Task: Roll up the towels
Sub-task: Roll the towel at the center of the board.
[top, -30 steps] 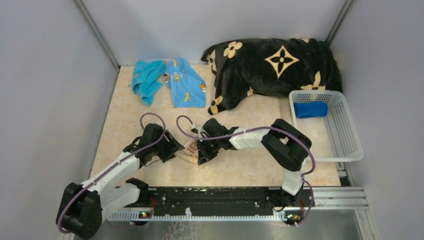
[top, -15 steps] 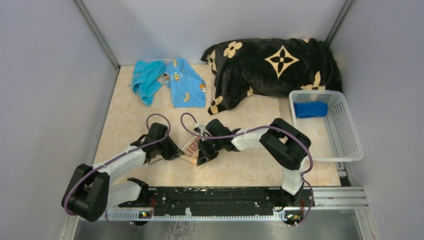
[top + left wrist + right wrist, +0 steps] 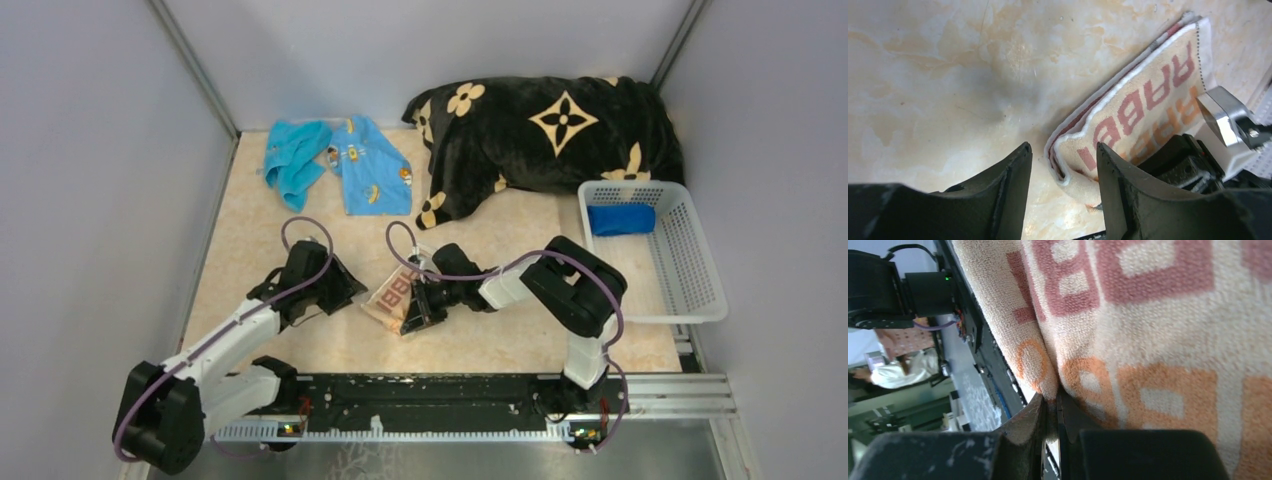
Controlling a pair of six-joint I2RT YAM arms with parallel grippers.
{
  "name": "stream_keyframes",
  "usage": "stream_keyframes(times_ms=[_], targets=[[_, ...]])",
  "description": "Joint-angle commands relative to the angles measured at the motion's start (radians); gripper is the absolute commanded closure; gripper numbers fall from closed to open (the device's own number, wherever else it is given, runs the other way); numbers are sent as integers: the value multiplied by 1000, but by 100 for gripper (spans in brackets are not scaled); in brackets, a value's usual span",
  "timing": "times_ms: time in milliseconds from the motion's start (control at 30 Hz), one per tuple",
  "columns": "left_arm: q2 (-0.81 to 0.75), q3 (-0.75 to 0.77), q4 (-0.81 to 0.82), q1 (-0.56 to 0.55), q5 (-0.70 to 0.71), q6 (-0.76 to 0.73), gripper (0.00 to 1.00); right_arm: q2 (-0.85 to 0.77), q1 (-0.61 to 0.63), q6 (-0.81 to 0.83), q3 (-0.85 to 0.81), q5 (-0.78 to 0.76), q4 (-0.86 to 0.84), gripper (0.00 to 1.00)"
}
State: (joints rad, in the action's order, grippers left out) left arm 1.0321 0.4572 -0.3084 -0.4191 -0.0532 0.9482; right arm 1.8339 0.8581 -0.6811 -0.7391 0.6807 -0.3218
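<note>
This is a robot lab test cell. Plain grey walls on metal posts box in a marble-look table. The arms are bolted to a black rail just in front of the right gripper. Beyond its fingertips, off the table, a person in white sits in an open workroom.

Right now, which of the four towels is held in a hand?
The RABBIT-lettered towel, pinched by the right hand; the turquoise towel, cartoon-print towel and dark blue towel lie untouched.
</note>
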Motion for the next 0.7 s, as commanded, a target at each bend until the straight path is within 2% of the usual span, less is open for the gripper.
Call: stream_keyframes(times_ms=[0, 167, 333, 667], targets=[[-79, -14, -74, 0, 11, -17, 43, 32, -41, -115, 67, 71, -127, 92], [-141, -44, -141, 0, -49, -2, 43, 60, -66, -154, 83, 82, -161, 92], [-167, -81, -141, -1, -122, -3, 45, 79, -67, -161, 70, 81, -143, 92], [-67, -75, 8, -58, -161, -13, 46, 87, -68, -135, 33, 63, -75, 91]])
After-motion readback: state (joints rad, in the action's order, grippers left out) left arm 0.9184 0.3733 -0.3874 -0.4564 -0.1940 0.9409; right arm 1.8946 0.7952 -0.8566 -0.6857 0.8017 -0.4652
